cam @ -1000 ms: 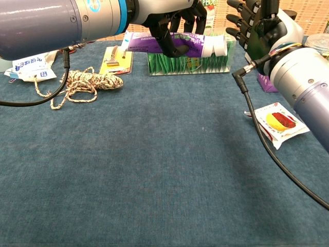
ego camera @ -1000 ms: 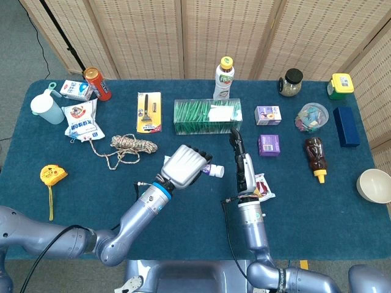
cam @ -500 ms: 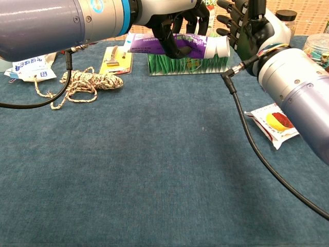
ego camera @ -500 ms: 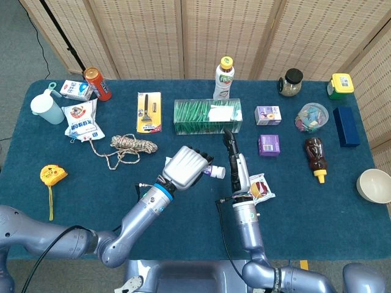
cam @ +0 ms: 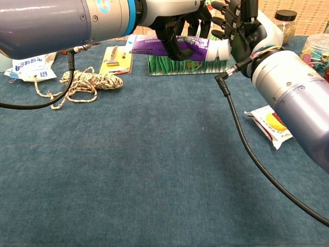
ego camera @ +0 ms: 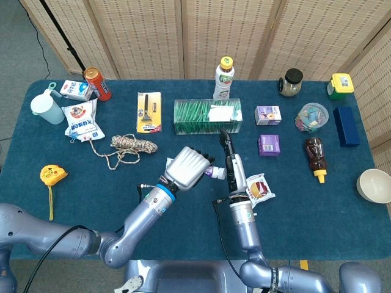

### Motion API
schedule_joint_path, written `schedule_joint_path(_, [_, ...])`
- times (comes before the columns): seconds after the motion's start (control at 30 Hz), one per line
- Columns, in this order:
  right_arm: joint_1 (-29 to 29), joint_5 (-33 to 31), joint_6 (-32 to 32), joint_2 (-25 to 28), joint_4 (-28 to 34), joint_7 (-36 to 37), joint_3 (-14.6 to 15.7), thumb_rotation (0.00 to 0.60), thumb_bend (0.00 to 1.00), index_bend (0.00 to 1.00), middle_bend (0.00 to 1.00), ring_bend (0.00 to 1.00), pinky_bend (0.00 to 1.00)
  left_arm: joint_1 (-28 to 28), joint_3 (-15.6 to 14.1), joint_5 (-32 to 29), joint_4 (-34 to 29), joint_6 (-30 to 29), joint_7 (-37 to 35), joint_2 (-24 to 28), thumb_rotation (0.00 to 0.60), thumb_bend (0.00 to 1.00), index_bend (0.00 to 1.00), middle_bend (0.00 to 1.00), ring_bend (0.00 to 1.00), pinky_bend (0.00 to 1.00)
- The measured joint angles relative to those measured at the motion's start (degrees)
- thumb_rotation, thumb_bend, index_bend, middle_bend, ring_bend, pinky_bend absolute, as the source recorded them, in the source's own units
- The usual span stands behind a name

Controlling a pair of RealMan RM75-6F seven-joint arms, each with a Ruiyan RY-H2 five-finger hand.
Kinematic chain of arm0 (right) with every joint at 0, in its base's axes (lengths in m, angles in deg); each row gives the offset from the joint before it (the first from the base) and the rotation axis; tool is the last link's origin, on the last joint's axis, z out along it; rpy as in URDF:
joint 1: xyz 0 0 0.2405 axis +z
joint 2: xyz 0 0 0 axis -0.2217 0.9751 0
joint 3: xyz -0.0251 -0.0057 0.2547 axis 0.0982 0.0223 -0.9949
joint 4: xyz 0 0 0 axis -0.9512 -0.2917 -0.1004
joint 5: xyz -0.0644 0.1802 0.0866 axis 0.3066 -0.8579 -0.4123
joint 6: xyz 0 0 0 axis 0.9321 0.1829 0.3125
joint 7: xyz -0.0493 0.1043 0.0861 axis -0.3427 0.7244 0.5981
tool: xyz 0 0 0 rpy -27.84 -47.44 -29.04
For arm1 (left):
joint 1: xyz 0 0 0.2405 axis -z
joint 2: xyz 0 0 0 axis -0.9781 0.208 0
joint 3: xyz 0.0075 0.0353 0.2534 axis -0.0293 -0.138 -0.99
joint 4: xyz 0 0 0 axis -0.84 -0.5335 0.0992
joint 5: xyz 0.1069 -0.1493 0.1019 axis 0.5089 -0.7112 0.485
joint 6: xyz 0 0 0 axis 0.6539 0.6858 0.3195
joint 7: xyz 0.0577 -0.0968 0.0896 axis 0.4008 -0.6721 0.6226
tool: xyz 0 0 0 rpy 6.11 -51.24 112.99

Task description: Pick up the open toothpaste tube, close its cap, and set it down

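My left hand (ego camera: pixel 187 168) (cam: pixel 177 20) grips a purple toothpaste tube (cam: pixel 172 47) and holds it level above the table, white cap end (cam: pixel 221 50) (ego camera: pixel 215 173) pointing to the right. My right hand (ego camera: pixel 233 168) (cam: pixel 241 25) stands upright with fingers spread, its palm right against the cap end. Whether the cap is closed is hidden by the right hand.
A green box (ego camera: pixel 208 116) lies just behind the hands, and a snack packet (ego camera: pixel 259 188) (cam: pixel 273 122) lies right of my right arm. Rope (ego camera: pixel 129 145), a razor pack (ego camera: pixel 148 112), purple boxes (ego camera: pixel 269 144), a syrup bottle (ego camera: pixel 316 157) and a bowl (ego camera: pixel 375 185) are spread around.
My right hand has moved left, from close to the tube to right up against its cap end. The left hand with the tube shifted slightly right.
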Motion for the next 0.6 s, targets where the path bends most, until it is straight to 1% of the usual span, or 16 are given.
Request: schedule_joint_path(0.6, [0.4,0.7,-0.4,-0.5,-0.8,0.5,-0.1,0.000,0.00,0.00,0.00,0.00,0.00,1.3,-0.4,-1.8,0.4,-0.3,0.4,-0.7,0.600,0.57,0.51,0.51,0.51,0.54])
